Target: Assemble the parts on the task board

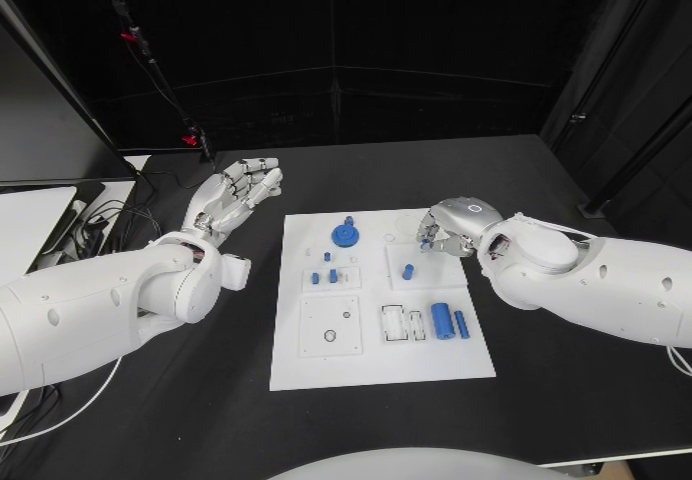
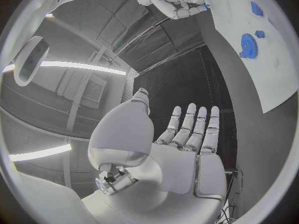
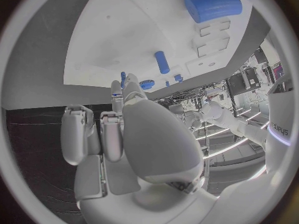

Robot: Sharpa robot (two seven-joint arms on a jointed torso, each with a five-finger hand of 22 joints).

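Observation:
The white task board (image 1: 378,365) lies mid-table. On it sit a blue gear (image 1: 345,235), a few small blue pieces (image 1: 326,277), a short blue peg (image 1: 408,270) and a thick blue cylinder (image 1: 443,322) beside a thin one (image 1: 462,322). My right hand (image 1: 449,228) hovers over the board's far right part, fingers curled down; its thumb and a finger pinch a small blue part (image 3: 122,76). My left hand (image 1: 238,195) hangs over the black table left of the board, fingers straight and apart, holding nothing. The left wrist view shows that open palm (image 2: 181,149), the gear (image 2: 249,44) and the right hand (image 2: 177,5).
A square recessed plate (image 1: 329,325) and narrow slots (image 1: 400,320) occupy the board's near half. Cables (image 1: 94,225) and a white surface (image 1: 29,225) lie at the table's left edge. Black table (image 1: 577,400) surrounds the board.

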